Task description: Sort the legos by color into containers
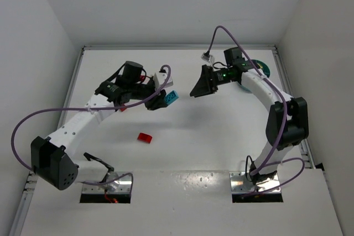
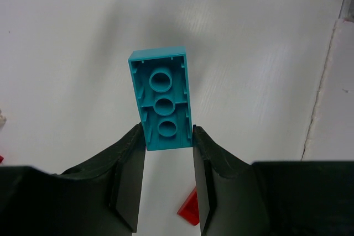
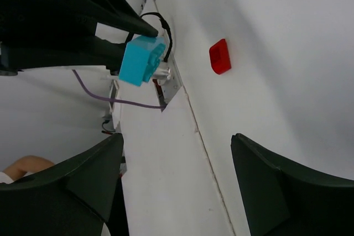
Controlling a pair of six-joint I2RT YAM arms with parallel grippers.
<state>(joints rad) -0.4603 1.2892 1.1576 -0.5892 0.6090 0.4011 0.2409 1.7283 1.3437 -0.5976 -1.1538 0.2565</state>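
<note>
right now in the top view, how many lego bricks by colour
light blue plastic studded brick, in the left gripper: 1
red plastic bricks, on the white table: 3
total: 4; two half-hidden red bricks are counted

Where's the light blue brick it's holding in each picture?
Top external: light blue lego left of centre, at the left arm's tip.
Left wrist: lego in the centre, hollow underside facing the camera.
Right wrist: lego upper left.
Shared landmark: the left end effector clamping it, seen in every view.
</note>
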